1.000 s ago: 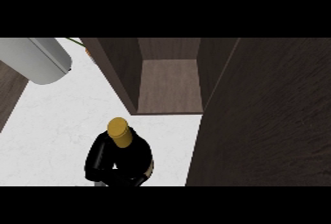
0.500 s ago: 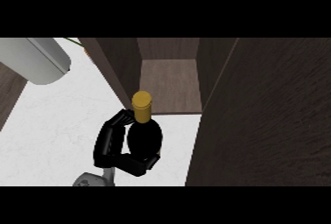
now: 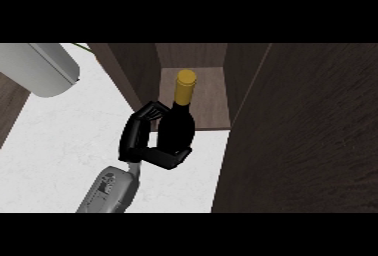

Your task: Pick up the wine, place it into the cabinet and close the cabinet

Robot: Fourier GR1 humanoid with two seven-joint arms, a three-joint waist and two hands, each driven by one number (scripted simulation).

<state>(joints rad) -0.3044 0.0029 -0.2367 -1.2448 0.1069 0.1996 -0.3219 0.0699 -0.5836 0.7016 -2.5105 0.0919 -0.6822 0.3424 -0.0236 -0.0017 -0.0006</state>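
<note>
Dark glass wine bottle point(image 3: 177, 131) with gold-capped neck, upright, raised over the white marble counter point(image 3: 59, 150) at the mouth of the open dark-wood cabinet point(image 3: 196, 95). Clasped round its body by the black robot hand point(image 3: 144, 142), fingers curled. Best carried far and inward, kept upright, clear of the open cabinet door point(image 3: 303, 130) at right.

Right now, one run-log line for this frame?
phase: carry to cabinet | left hand: shut on wine bottle | bottle: upright, lifted, at open cabinet front | right hand: not in view | cabinet door: open
</note>
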